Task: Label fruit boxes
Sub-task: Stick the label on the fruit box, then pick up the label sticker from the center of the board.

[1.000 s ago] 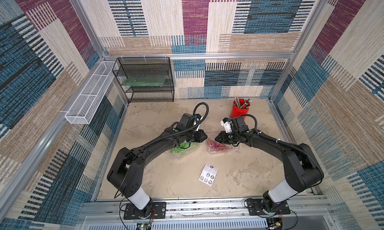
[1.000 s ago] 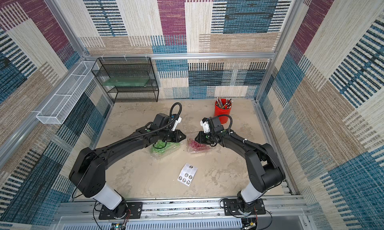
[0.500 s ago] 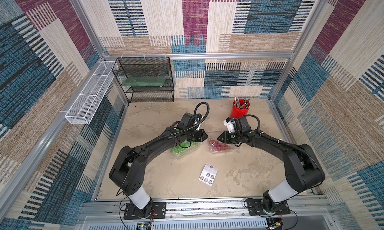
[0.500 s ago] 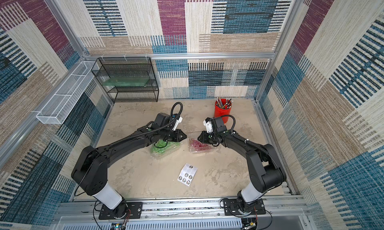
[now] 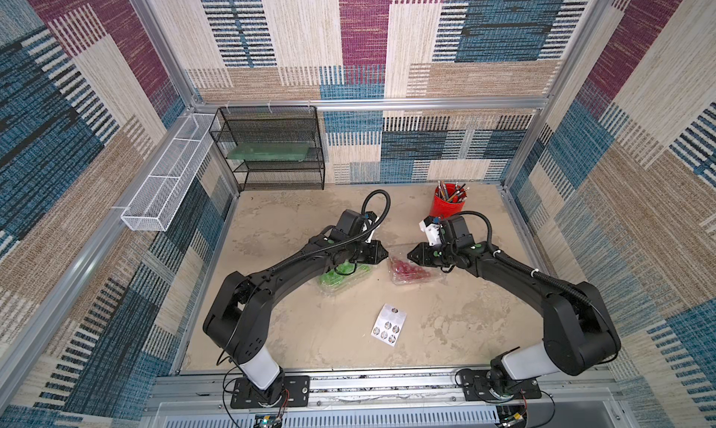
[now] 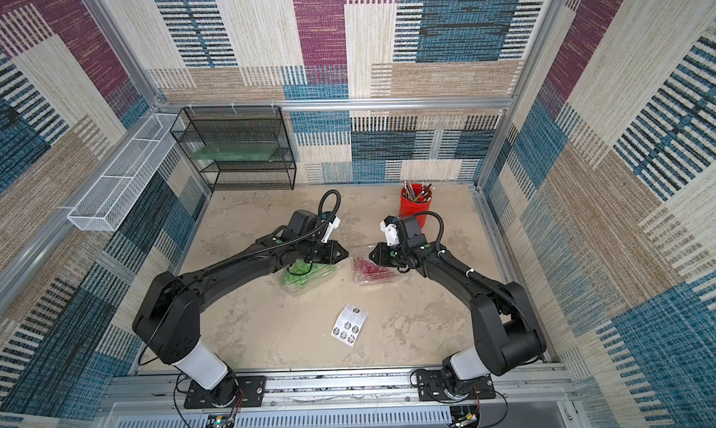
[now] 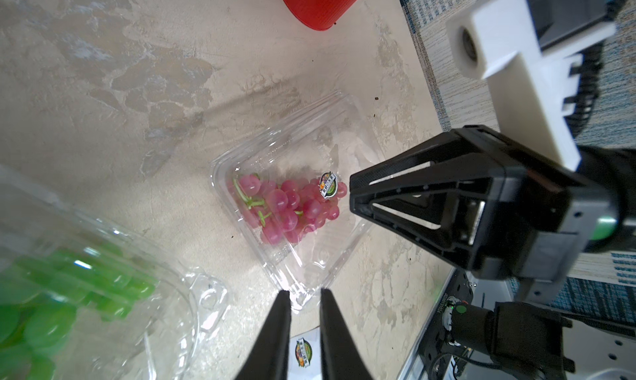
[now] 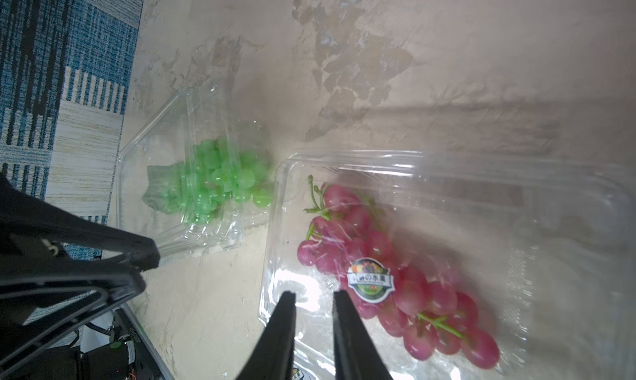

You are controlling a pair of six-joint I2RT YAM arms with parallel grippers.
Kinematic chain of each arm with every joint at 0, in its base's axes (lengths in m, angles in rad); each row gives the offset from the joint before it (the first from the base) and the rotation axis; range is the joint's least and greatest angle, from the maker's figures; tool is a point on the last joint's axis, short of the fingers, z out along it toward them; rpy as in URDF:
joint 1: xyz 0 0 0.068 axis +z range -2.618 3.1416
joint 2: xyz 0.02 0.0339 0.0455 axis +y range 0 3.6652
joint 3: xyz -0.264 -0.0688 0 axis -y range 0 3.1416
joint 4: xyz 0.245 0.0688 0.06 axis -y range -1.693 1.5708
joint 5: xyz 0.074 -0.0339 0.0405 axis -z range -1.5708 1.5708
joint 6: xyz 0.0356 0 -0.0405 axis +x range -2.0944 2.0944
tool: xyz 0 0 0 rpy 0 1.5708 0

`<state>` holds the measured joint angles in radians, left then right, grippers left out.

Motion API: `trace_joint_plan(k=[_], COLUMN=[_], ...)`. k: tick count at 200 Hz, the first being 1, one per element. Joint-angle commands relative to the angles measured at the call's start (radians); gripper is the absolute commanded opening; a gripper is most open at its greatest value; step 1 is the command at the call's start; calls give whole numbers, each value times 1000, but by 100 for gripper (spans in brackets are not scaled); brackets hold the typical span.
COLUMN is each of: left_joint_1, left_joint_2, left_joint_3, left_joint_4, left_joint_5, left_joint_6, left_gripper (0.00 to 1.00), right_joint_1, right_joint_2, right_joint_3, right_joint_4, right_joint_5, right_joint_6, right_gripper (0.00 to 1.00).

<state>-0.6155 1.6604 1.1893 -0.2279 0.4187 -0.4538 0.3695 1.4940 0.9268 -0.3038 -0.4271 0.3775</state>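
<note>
A: Red-grape box (image 5: 410, 270) first. Where is it, and why there?
B: Mid-table, lid up, shut as far as shows. A round fruit sticker (image 8: 370, 280) sits on the lid over the grapes. Probably laid flat so the lid gives a face to press on.
A: Green-grape box (image 5: 343, 278)?
B: Just beside it on the left arm's side, with a strip of bare table (image 5: 294, 329) between them. No sticker shows on it in any view, so likely one box done, one to go.
A: Right gripper (image 8: 315, 294) against the red box?
B: It hovers over that box's edge on the green-box side, not touching, tips aimed at the other arm. Jaws a narrow slit apart, nothing in them; lid plastic shows through the gap.
A: Left gripper (image 7: 304, 292)?
B: Mirror pose. Its body is over the green box's end, its tips out past it above the strip. The red box's near corner lies just ahead of the tips and lower. Also slightly parted, empty.
A: Grippers to each other?
B: Near, tip facing tip, not touching.
A: Sticker sheet (image 5: 388, 324)?
B: Flat on the table nearer the arm bases, well apart from both grippers, roughly between the arms, likely so either arm reaches it. The next pick probably starts there.
A: Anything else?
B: Red pencil cup (image 5: 449, 202) at the back, behind the right wrist, apart from both boxes.
</note>
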Motion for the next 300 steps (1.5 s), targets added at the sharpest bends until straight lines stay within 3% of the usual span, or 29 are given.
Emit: trace_joint_plan(k=[1,133,212,249,300], left_joint_1=[0,1,-1,-17,-69], left_joint_2=[-5,-8,-121,-243,-430], left_joint_3=[3,1,-48,-191,-368], left_joint_4=[16,14,-59,-64,-93], left_joint_5=[9,9,-17,-36,-105], left_joint_6=[-13,-12,1,-39,-120], left_gripper=[20,20,22,25,33], right_joint_1=[4,-62,-54,38,276], right_joint_2=[24,17,-174,-333,-501], right_joint_3=[4,-36,-46,-169,-369], right_joint_4=[19,3,-21,-1,71], right_joint_5=[-6,26,12,-9,79], right_joint_6=[2,-17,-21,103,447], right_gripper=[25,26,31,34,42])
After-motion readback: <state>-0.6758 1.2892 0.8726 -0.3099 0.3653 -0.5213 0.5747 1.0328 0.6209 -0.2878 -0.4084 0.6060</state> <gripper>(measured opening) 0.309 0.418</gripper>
